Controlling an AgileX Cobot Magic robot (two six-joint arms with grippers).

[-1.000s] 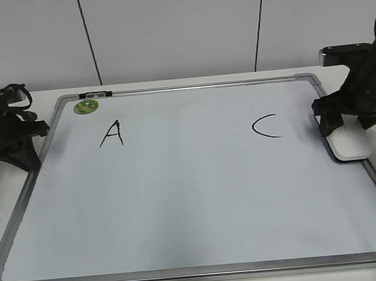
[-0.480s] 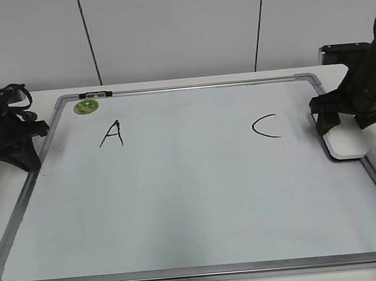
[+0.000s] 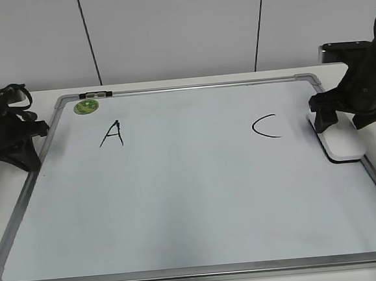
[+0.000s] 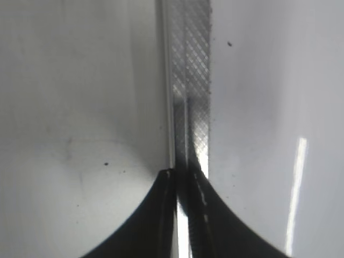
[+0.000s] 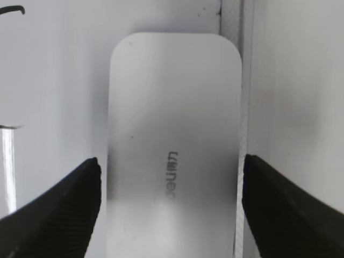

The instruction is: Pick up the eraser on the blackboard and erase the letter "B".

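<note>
The white eraser (image 3: 343,146) lies flat on the right edge of the blackboard (image 3: 179,200), beside its frame. In the right wrist view the eraser (image 5: 174,134) shows grey lettering on top. My right gripper (image 3: 342,124) is open, one finger on each side of the eraser with a small gap (image 5: 171,209). My left gripper (image 3: 21,157) is shut and empty at the board's left frame (image 4: 183,174). No letter "B" shows on the board; the space between the "A" (image 3: 111,134) and the "C" (image 3: 265,126) is bare.
A round green magnet (image 3: 86,107) sits at the board's far left corner, with a small black clip (image 3: 96,94) on the frame beside it. A silver-grey frame (image 3: 198,273) rims the board. A white wall stands behind the table.
My right gripper and the eraser have shifted slightly left along the board's right edge. The left arm has not moved.
</note>
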